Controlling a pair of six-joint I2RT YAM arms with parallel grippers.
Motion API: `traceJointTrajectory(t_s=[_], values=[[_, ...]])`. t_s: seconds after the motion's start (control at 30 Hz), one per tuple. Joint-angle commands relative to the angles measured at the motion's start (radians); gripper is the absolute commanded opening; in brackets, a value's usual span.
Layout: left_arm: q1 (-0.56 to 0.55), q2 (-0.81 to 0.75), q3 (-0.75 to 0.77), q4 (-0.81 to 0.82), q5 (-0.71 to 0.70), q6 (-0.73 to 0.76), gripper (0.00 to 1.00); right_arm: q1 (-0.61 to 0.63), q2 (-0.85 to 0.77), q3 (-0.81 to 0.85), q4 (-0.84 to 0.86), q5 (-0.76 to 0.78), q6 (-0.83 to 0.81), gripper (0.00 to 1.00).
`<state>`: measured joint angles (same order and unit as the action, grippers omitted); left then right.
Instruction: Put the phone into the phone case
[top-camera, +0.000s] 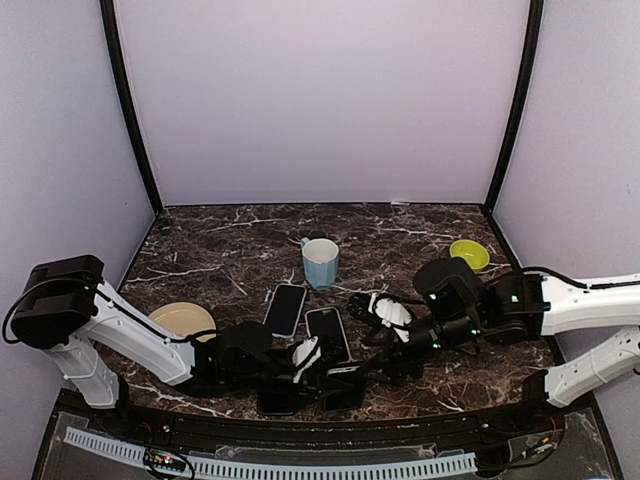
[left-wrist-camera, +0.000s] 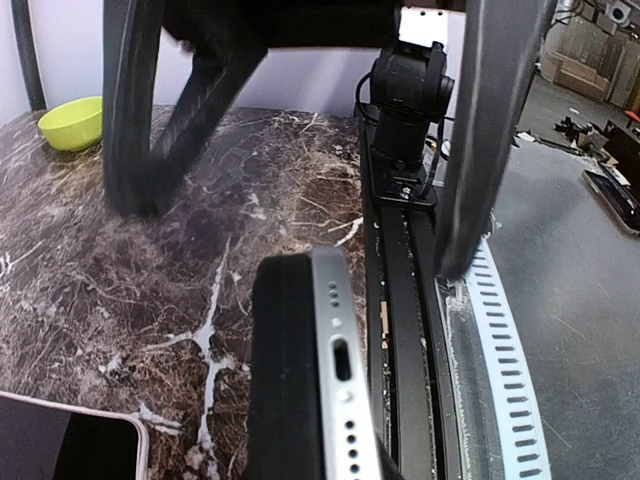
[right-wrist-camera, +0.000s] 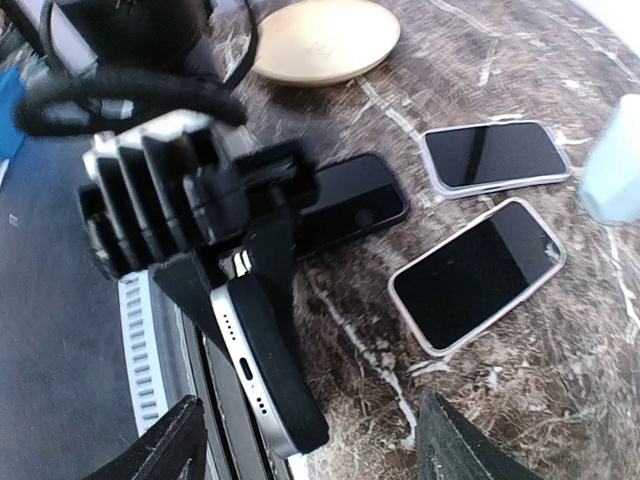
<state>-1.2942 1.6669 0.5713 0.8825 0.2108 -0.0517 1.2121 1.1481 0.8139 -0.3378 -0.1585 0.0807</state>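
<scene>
Phone (right-wrist-camera: 262, 375) in left claw (right-wrist-camera: 245, 275); three more phones (right-wrist-camera: 495, 155) (right-wrist-camera: 478, 272) (right-wrist-camera: 352, 205) lie flat.

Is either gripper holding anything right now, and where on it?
The left gripper clamps the phone, black case against its back, well behind the port end, which sticks out free. The right gripper is open, holding nothing.

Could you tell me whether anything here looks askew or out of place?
The phone in the left gripper is held on edge at the near edge of the table, and its silver frame shows bare beside the black case, so the case looks only partly seated. Nothing looks spilled or broken.
</scene>
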Motion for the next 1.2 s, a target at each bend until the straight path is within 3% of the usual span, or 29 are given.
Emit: traceJointTrajectory(t_s=[0.0,0.1,0.3,0.47,0.6,0.67,0.77,0.87,1.0,1.17], values=[[-0.002,-0.016,-0.019,-0.041,0.041,0.067,0.05,-0.006,0.033,0.032,0.000,-0.099,-0.102,0.70],[-0.001,-0.019,-0.023,-0.046,0.051,0.072,0.07,-0.006,0.035,0.008,0.042,-0.096,-0.115,0.66],[0.000,-0.010,0.004,-0.094,0.068,0.089,0.11,-0.007,0.113,0.005,0.074,-0.102,-0.141,0.43],[0.001,-0.022,-0.008,-0.082,0.057,0.088,0.11,-0.007,0.123,-0.013,0.078,-0.093,-0.156,0.33],[0.001,-0.029,-0.014,-0.082,0.064,0.082,0.17,-0.006,0.094,-0.013,0.081,-0.092,-0.155,0.13],[0.001,-0.038,-0.012,-0.091,0.062,0.077,0.27,-0.006,0.081,-0.018,0.080,-0.081,-0.155,0.00],[0.003,-0.079,-0.020,-0.098,0.044,0.073,0.50,-0.005,0.062,-0.032,0.063,-0.070,-0.161,0.00],[0.007,-0.122,-0.029,-0.109,0.031,0.078,0.63,-0.003,0.043,-0.040,0.050,-0.058,-0.167,0.00],[0.013,-0.144,-0.029,-0.124,0.031,0.079,0.58,0.008,0.019,-0.038,0.033,-0.030,-0.188,0.00],[0.015,-0.118,-0.014,-0.101,0.031,0.091,0.51,0.012,0.025,-0.048,0.031,-0.034,-0.210,0.09]])
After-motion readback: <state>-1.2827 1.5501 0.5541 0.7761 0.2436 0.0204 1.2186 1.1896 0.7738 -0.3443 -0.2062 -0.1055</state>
